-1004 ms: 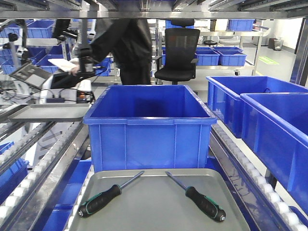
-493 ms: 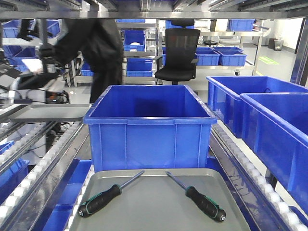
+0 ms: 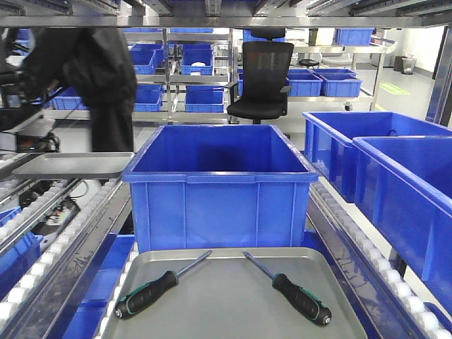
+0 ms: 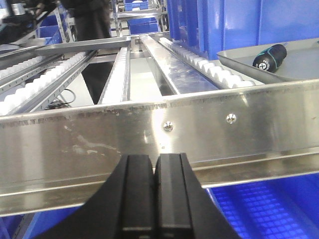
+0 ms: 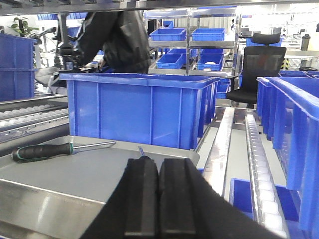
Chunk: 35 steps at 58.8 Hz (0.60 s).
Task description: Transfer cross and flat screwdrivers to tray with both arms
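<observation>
Front-facing view took in the workplace: the grey tray (image 3: 233,296) sat on a roller conveyor (image 3: 63,247) just before a deep blue bin (image 3: 219,191). Both screwdrivers lay flat inside it, apart from each other, the left screwdriver (image 3: 148,292) with its shaft running up to the right and the right screwdriver (image 3: 300,297) with its shaft running up to the left, so the tips leaned toward one another without meeting. Two more blue bins (image 3: 381,169) stood at the right, a second grey tray (image 3: 70,164) rested on the left lane, and behind were shelves of bins, a black office chair (image 3: 260,78) and a person in dark clothing (image 3: 106,78). None of my arms showed there.

My wrist cameras added what that view lacked. My left gripper (image 4: 155,191) had its fingers pressed together, low in front of a steel rail (image 4: 159,134), with one handle's butt visible in the tray corner beyond. My right gripper (image 5: 158,196) was likewise closed on nothing, just short of the tray's near edge, where one screwdriver lay to its left.
</observation>
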Tool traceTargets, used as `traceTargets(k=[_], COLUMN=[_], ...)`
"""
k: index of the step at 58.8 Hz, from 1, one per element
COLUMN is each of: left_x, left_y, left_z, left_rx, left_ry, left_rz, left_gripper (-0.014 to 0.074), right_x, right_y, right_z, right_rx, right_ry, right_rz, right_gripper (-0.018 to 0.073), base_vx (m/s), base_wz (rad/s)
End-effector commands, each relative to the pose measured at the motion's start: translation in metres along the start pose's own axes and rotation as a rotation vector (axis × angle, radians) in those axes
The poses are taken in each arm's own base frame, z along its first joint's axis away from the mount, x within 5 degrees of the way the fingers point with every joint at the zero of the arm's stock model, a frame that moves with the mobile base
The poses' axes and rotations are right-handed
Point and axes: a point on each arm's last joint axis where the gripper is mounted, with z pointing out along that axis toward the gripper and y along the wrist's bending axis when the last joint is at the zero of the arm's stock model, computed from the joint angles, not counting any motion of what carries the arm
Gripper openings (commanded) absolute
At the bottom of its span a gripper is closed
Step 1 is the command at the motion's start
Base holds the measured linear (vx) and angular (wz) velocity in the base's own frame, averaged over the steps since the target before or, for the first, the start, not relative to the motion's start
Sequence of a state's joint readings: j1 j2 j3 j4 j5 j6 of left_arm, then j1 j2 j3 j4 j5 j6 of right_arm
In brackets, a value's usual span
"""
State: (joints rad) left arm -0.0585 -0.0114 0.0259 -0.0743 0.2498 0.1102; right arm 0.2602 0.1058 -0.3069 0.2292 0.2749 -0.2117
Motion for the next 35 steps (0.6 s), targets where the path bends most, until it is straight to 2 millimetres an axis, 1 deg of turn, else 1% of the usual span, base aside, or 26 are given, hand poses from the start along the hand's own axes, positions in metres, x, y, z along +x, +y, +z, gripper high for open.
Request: traceTargets(k=[1,13,18,21,25,26,27,30,31,32,35], left_x=[-0.015,-0.015,-0.015,-0.015,-0.015,-0.015,-0.015,-0.015,-0.015,-0.015,-0.015], left_y=[0.001,0.001,0.001,0.001,0.001,0.001,0.001,0.001,0.001,0.001,0.001], left_z=[-0.004,-0.004,-0.004,-0.004,-0.004,-0.004,-0.004,-0.004,-0.004,-0.004,-0.003], left_rx=[-0.008,-0.008,-0.008,-0.008,-0.008,-0.008,-0.008,-0.008,-0.008,-0.008,-0.008], left_ry=[-0.109,-0.109,-0.109,-0.109,-0.109,-0.109,-0.109,-0.109,-0.109,-0.109,-0.107], left_rz=[-0.009,-0.009,-0.009,-0.009,-0.009,-0.009,-0.009,-0.009,-0.009,-0.009,-0.009], left_gripper=[0.0003,0.0003,0.0003,0.0003,0.0003,0.0003,0.0003,0.0003,0.0003,0.0003,0.0003], right_x=[-0.015,-0.015,-0.006,0.006,0.028,0.03,0.038,0.055,0.056,0.065,0.076], right_y=[-0.002,-0.002,-0.004,-0.006,-0.01,-0.01,-0.012,-0.014,-0.014,-0.015,-0.017], right_z=[-0.001,-0.001,0.001,0.003,0.003,0.003,0.003,0.002,0.001,0.002,0.004], right_rx=[0.021,0.022,0.047,0.078,0.135,0.147,0.165,0.208,0.216,0.229,0.244], right_ry=[-0.093,-0.091,-0.084,-0.089,-0.116,-0.122,-0.123,-0.11,-0.12,-0.1,-0.074], right_rz=[-0.005,-0.01,-0.099,-0.107,-0.066,-0.065,-0.046,-0.02,-0.019,-0.005,0.025], right_gripper=[-0.0008,-0.0008,-0.0008,-0.0008,-0.0008,-0.0008,-0.0008,-0.0008,-0.0008,-0.0008,-0.0008], base_vx=[0.0,0.0,0.0,0.0,0.0,0.0,0.0,0.0,0.0,0.0,0.0], base_wz=[0.0,0.0,0.0,0.0,0.0,0.0,0.0,0.0,0.0,0.0,0.0])
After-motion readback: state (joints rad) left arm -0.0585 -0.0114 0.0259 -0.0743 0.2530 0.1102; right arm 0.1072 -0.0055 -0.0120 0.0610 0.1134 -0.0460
